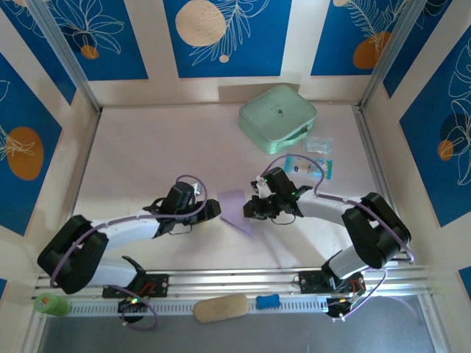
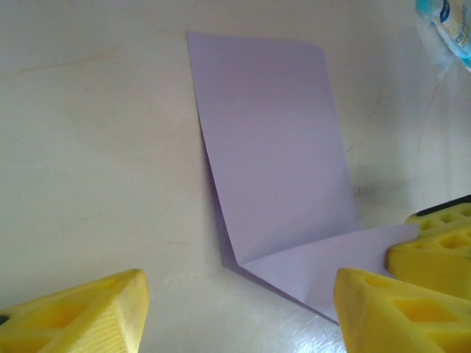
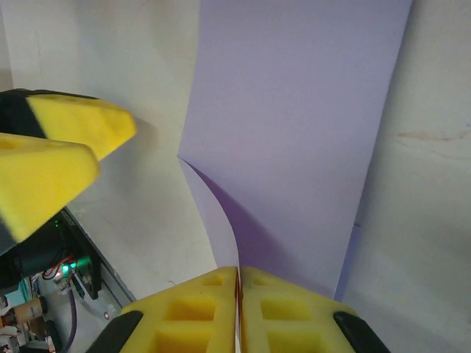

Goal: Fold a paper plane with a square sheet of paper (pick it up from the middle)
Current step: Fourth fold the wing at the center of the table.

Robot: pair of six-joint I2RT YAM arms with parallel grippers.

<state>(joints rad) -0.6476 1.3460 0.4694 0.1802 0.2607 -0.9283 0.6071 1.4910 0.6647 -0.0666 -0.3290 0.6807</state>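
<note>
Paper [image 3: 294, 110] edge pinched in right gripper [image 3: 237, 278], (left gripper [image 2: 241, 288] beside)

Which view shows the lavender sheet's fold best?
Left wrist: the square sheet of paper shows nearly whole, with its crease visible. Top external shows it small and far off; right wrist crops it, with its edge pinched in the right gripper.

I see the lavender sheet of paper [image 1: 235, 207] [image 2: 272, 147] [image 3: 294, 110] at mid-table, thin and plain, folded along one crease. Its two layers stand parted, one edge curling.
</note>
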